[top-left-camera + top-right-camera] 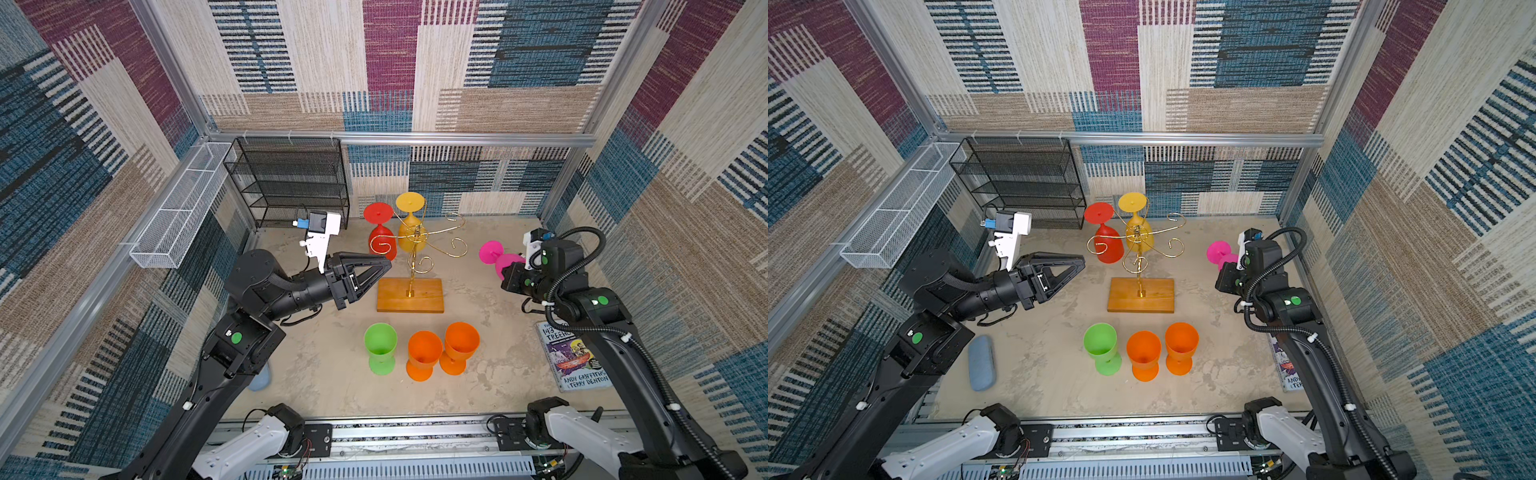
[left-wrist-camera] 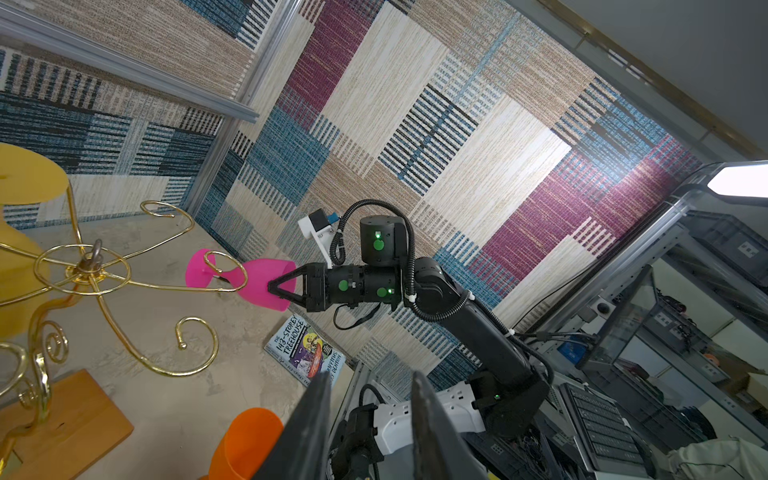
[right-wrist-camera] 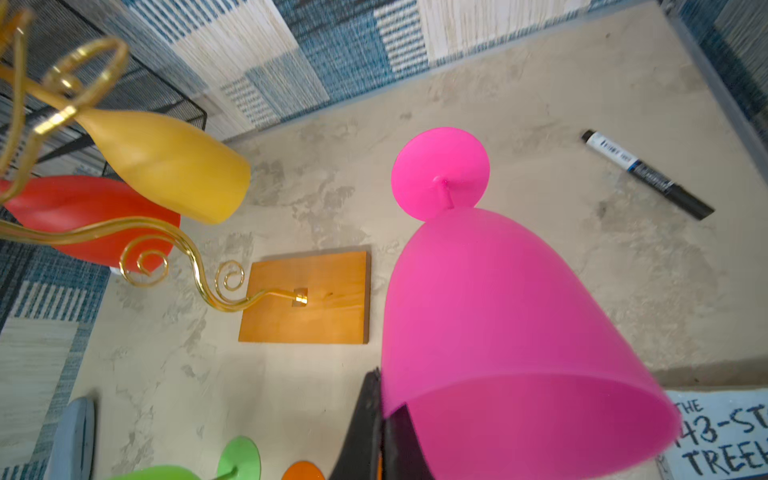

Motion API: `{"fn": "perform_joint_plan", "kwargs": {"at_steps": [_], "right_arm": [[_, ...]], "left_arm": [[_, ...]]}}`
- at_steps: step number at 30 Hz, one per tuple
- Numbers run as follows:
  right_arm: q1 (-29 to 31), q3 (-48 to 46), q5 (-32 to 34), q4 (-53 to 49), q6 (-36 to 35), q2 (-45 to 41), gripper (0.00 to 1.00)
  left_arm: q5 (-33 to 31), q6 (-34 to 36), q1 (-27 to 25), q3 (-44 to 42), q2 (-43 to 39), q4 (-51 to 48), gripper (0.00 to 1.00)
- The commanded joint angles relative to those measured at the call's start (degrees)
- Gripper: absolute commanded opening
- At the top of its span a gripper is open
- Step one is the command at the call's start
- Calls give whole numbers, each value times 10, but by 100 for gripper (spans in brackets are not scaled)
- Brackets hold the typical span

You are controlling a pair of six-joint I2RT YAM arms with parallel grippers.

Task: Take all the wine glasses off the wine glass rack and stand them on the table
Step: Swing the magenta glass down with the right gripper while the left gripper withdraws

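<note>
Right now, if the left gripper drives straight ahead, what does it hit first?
Likely the right gripper clamping the pink plastic wine glass. The left gripper seems to pass above the gold wire rack; depth is unclear.

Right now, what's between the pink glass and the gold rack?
Nothing stands there. In both top views, only bare tabletop shows between the pink glass and the wine glass rack.

Book (image 1: pixel 575 361), marker (image 3: pixel 648 174), blk shelf (image 1: pixel 291 183)
</note>
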Motion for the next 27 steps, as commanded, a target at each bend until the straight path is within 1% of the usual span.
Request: {"fn": "perform_joint_plan", "kwargs": {"at_steps": [1,6,13,17,18,21,27], "right_arm": [[2,5,-53,-49,-3,20,0],[2,25,-61,-112,-21,41,0],[5,15,-97,-169,-49,78,0],[12,39,-82,-221,-71,102,0],[26,43,-66,-229,-65,107,0],[55,50,-70,-247,-60,131,0],[75,98,-35,-285,-52,167,0]], "left_arm": [[-10,39,0,-14,-14,-14,35],[-24,70,1,-32,-34,-33,36],[3,66,1,-47,-28,-17,36],[15,61,2,-52,-21,-8,36],[19,60,2,-54,-20,-5,36],[23,54,3,-61,-20,7,36],[31,53,4,-68,-21,11,36]]}}
